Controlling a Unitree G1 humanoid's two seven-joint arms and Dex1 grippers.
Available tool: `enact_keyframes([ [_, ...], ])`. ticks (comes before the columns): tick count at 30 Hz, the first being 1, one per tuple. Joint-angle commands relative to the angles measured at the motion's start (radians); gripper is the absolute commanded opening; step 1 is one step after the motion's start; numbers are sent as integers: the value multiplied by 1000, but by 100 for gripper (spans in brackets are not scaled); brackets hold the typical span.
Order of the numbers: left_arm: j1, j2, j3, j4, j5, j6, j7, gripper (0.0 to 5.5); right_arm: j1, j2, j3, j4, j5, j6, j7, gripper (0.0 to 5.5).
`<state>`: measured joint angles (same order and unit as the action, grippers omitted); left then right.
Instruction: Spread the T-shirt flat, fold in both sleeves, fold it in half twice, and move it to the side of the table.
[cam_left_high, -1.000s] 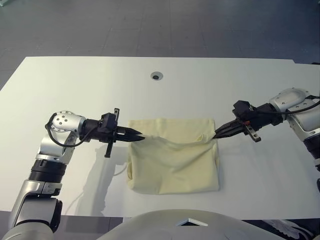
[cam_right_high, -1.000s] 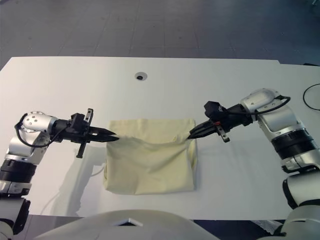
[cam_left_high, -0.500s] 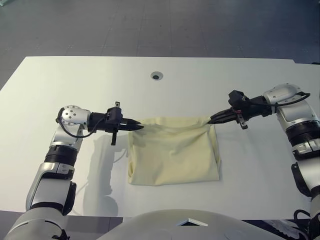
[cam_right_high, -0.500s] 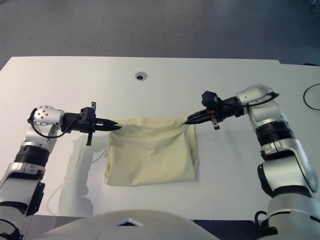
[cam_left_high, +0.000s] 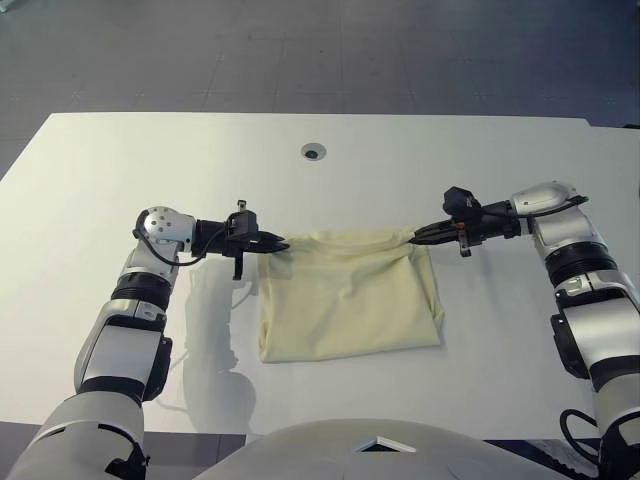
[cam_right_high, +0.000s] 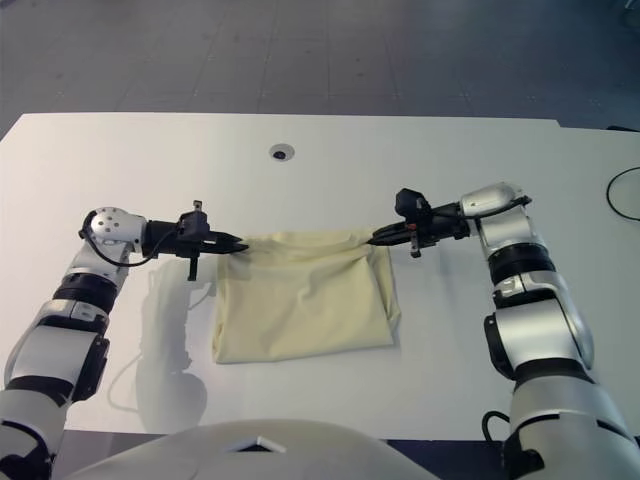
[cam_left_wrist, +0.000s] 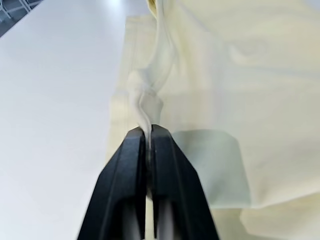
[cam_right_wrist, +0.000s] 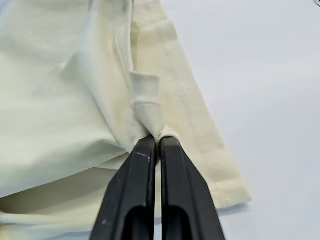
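Observation:
A pale yellow T-shirt (cam_left_high: 345, 300) lies folded on the white table (cam_left_high: 450, 160), its far edge lifted and stretched taut between my two grippers. My left gripper (cam_left_high: 280, 246) is shut on the shirt's far left corner, seen pinched between its black fingers (cam_left_wrist: 127, 165) in the left wrist view. My right gripper (cam_left_high: 418, 235) is shut on the far right corner, a bit of hem (cam_right_wrist: 147, 107) clamped between its fingertips (cam_right_wrist: 172, 170). The near part of the T-shirt (cam_right_high: 300, 320) rests on the table.
A round cable hole (cam_left_high: 314, 152) sits in the table beyond the shirt. Bare tabletop lies to both sides. A dark cable (cam_right_high: 625, 195) shows at the table's right edge.
Both grippers have carried the shirt's held edge away from me and downward, stretching it straight. The shirt has slid slightly toward the far side and stays folded.

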<state>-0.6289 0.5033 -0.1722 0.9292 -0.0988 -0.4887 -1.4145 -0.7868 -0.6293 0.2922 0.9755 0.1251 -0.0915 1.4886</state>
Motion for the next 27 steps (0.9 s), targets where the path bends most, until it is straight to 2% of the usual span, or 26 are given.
enact_keyframes([
  [1, -46, -7, 2, 63, 38, -35, 40, 1, -42, 24, -34, 53, -31, 3, -29, 0],
  [7, -65, -6, 4, 122, 76, -53, 83, 1, -74, 47, -87, 106, -42, 58, -69, 0],
  [8, -66, -7, 7, 127, 77, -55, 88, 33, -79, 52, -101, 112, -37, 77, -78, 31],
  [16, -70, 7, 40, 134, 64, -52, 116, 162, -121, 83, -214, 133, -6, 205, -182, 155],
  [21, -79, 10, 81, 109, 41, -59, 140, 253, -119, 100, -247, 113, -17, 168, -262, 242],
  [24, -95, 9, 130, 57, -2, -48, 159, 296, -83, 90, -257, 41, -10, 141, -252, 284],
  [27, -48, 1, 140, -94, -35, -6, 165, 348, -15, 73, -261, -90, 12, 124, -215, 334],
])
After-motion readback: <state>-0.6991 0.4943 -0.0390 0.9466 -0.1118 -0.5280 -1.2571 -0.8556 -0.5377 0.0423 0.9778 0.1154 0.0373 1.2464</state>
